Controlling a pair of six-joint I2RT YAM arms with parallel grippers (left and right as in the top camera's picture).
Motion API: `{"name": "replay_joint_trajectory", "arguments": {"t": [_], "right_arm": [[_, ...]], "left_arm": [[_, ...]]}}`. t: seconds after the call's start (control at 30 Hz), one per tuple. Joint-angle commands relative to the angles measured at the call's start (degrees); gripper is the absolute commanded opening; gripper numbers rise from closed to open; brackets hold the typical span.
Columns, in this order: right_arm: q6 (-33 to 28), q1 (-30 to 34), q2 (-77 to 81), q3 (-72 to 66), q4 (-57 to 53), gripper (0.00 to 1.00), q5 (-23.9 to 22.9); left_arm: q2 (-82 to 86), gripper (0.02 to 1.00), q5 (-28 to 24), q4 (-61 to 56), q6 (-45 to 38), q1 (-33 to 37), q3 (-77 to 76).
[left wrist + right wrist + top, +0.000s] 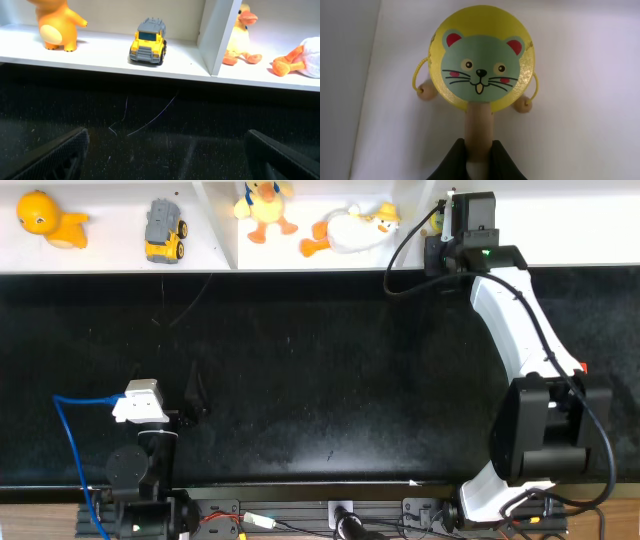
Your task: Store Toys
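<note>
A yellow rattle drum (481, 57) with a green cat face, two side beads and a wooden handle lies on the white floor of the shelf's rightmost compartment. My right gripper (479, 150) is shut on the handle's end. From above, the right gripper (445, 232) sits at that compartment's mouth, at the back right. Stored toys fill the other compartments: an orange-yellow figure (50, 220), a yellow and grey truck (164, 232), an upright duck plush (264, 208) and a lying duck plush (352, 230). My left gripper (197, 400) is held up at the front left, open, with nothing between its fingers.
The white shelf (300, 262) runs along the table's far edge, split by upright dividers (222, 225). The black tabletop (330, 370) lies between the shelf and the arm bases. A blue cable (70, 415) loops beside the left arm. The truck (148, 41) faces the left gripper.
</note>
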State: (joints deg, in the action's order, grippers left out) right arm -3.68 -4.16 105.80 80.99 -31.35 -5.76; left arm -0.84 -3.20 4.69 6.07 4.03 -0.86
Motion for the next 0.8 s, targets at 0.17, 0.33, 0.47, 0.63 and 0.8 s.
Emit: {"name": "replay_joint_trajectory", "arguments": {"t": [0.17, 0.33, 0.47, 0.63, 0.8], "right_arm": [[-0.15, 0.07, 2.32, 0.07, 1.97, 0.329, 0.42], [-0.13, 0.07, 2.16, 0.33, 0.35, 0.998, 0.39], [1.53, 0.07, 0.37, 2.45, -5.4, 0.998, -1.6], [8.26, 0.07, -4.7, 6.38, -16.72, 0.996, -3.52], [22.27, 0.61, -12.28, 9.4, -31.93, 0.996, -4.04]], "left_arm": [[0.68, 0.998, 0.5, -0.11, 0.85, -0.26, 0.39], [0.68, 0.996, 0.5, -0.11, 0.87, -0.26, 0.39], [0.68, 0.998, 0.5, -0.11, 0.85, -0.26, 0.39], [0.68, 0.998, 0.5, -0.11, 0.87, -0.26, 0.39], [0.68, 0.998, 0.5, -0.11, 0.87, -0.26, 0.39]]}}
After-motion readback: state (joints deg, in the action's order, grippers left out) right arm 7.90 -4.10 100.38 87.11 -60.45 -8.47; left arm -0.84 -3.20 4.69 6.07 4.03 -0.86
